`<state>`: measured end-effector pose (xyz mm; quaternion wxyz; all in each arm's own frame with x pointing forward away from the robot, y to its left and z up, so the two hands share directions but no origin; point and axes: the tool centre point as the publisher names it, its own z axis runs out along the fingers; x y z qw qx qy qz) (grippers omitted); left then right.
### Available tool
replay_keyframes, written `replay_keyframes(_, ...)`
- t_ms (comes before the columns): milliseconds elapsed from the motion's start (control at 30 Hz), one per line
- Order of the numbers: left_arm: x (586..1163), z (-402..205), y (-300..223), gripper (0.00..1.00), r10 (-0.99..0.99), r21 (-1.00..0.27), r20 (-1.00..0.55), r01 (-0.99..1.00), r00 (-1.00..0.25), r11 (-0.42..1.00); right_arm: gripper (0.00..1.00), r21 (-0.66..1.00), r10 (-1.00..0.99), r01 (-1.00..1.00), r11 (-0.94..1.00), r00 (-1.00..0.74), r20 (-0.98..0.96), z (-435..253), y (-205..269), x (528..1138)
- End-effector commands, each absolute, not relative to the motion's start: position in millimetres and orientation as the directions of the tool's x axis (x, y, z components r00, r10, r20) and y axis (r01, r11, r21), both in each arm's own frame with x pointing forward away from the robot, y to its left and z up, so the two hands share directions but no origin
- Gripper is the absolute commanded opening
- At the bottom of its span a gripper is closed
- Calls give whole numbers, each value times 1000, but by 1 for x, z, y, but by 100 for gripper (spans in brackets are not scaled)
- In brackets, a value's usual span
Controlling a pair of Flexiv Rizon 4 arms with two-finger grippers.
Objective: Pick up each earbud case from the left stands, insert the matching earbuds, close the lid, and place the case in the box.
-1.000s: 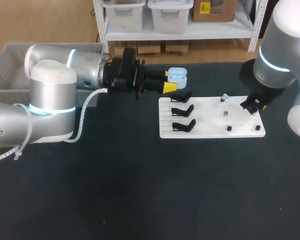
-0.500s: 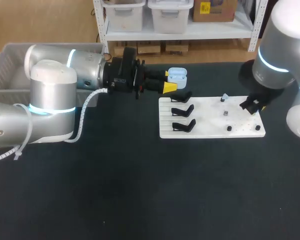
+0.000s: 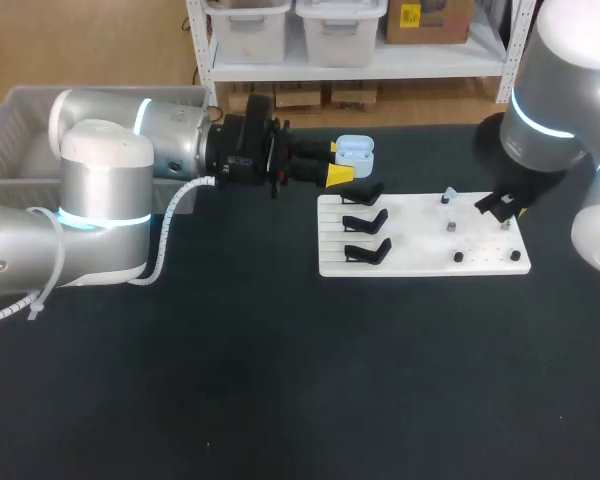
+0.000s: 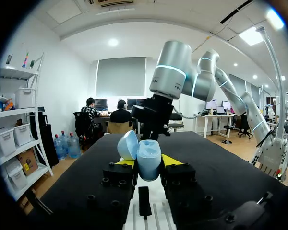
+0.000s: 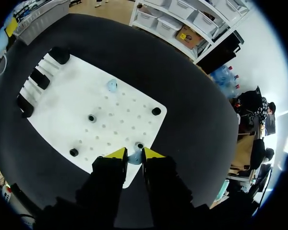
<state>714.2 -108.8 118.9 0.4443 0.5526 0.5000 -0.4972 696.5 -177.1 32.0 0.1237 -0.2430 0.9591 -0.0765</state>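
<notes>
I'm mid-insertion, I judge: my left claw [image 3: 336, 162] grips the open pale-blue plastic earbud case [image 4: 148, 160] off the white pegged board's [image 3: 420, 252] corner, while my right claw [image 5: 134, 153], pinching a small blue earbud [image 5: 133, 158], must next carry it over.

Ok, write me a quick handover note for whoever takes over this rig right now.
Left gripper: shut on the light-blue case, lid open, held past the far left corner of the white board.
Right gripper: appears shut on an earbud at the board's edge.
A second earbud sits on the board. The three black stands are empty.
Done: case is off its stand and open.
Left: insert both earbuds, close the lid, place the case in the grey box.
</notes>
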Motion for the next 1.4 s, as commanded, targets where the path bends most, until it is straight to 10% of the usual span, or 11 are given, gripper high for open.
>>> replay_keyframes(33, 714, 119, -109, 0, 111, -7, -994, 995, 5, -104, 0, -239, -470, -423, 874, -860, -199, 65, -168, 676)
replay_keyframes(1400, 714, 119, -109, 0, 111, -7, -994, 995, 5, -104, 0, -109, 29, 54, 993, -976, -217, 168, -61, 637)
